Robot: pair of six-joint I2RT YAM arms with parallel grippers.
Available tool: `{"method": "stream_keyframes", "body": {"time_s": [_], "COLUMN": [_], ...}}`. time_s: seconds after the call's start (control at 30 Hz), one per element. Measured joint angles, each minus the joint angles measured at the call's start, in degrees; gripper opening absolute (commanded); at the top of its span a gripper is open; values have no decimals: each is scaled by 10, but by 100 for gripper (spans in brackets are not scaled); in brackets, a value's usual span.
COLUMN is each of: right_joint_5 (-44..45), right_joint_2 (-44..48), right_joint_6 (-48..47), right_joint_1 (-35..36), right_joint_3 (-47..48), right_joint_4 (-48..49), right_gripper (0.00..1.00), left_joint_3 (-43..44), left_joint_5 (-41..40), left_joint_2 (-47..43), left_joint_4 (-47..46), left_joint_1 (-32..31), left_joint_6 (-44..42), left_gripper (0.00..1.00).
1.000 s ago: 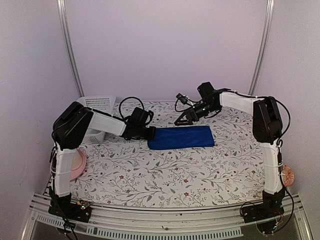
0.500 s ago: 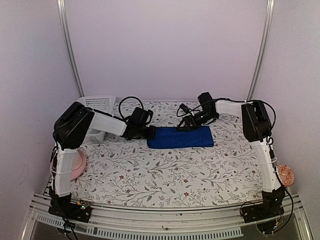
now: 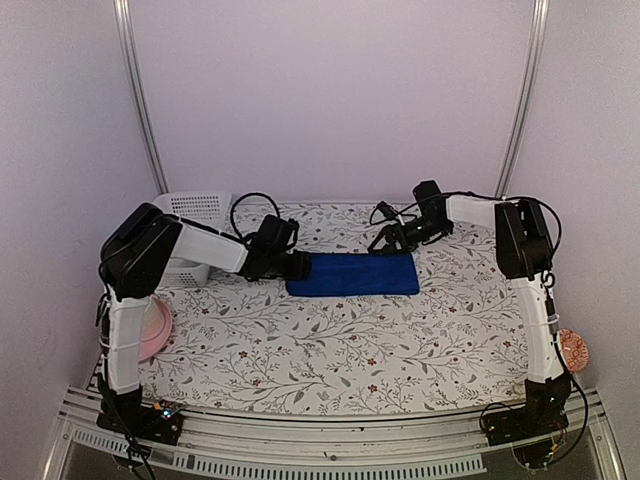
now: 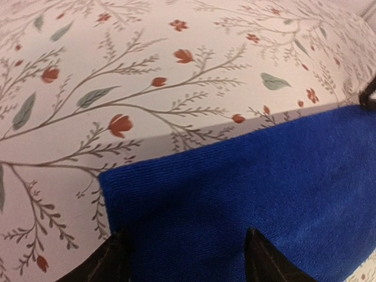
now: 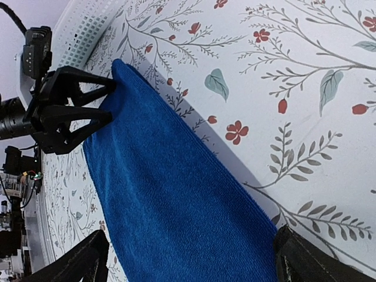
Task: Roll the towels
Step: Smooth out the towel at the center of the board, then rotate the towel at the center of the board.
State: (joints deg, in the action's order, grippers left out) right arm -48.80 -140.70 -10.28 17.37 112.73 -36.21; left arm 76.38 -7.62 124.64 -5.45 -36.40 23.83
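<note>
Left pincer (image 3: 303, 266) stood parted, gripping nothing. On the floral table (image 3: 300, 350) the blue towel (image 3: 352, 273) lay flat, its end edge between those fingertips. Right pincer (image 3: 386, 244) gaped wide, empty, over the towel's opposite end. White basket (image 3: 195, 210) sat behind the left pincer, away from the towel; pink dish (image 3: 155, 330) nearer that arm's base.

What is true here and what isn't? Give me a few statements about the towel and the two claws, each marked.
The blue towel lies flat on the flowered tablecloth. True.
The left gripper is clamped shut on it. False: its jaws stand apart at the towel's left end.
A white basket stands at the back left. True.
The right gripper holds a green towel. False: it is open and empty.
</note>
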Motion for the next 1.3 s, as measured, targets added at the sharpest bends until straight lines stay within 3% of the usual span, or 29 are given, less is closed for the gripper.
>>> {"method": "stream_keyframes", "body": {"time_s": [0.17, 0.33, 0.53, 0.7, 0.8, 1.03, 1.3], "right_joint_5": [14, 16, 2, 2, 3, 18, 41], "right_joint_2": [70, 178, 212, 208, 208, 208, 202], "right_joint_6": [-42, -97, -155, -193, -211, -219, -208], "right_joint_1": [0, 1, 2, 2, 2, 2, -21], "right_joint_3": [-33, -91, -165, -221, -249, -284, -300], "right_joint_4": [-29, -36, -52, -89, -101, -106, -103], "right_gripper": [99, 99, 99, 99, 99, 99, 99], "left_joint_3": [2, 11, -18, -59, -71, -89, -95], "left_joint_5": [-16, -21, -5, 12, 25, 33, 24], "left_joint_2": [-5, -15, -74, -96, -89, -61, -57], "left_joint_4": [29, 46, 31, 2, -2, -15, -29], "left_joint_1": [13, 26, 21, -9, -29, -44, -44], "left_joint_6": [-7, -13, -9, 4, 12, 25, 31], "left_gripper": [96, 96, 80, 53, 44, 30, 30]}}
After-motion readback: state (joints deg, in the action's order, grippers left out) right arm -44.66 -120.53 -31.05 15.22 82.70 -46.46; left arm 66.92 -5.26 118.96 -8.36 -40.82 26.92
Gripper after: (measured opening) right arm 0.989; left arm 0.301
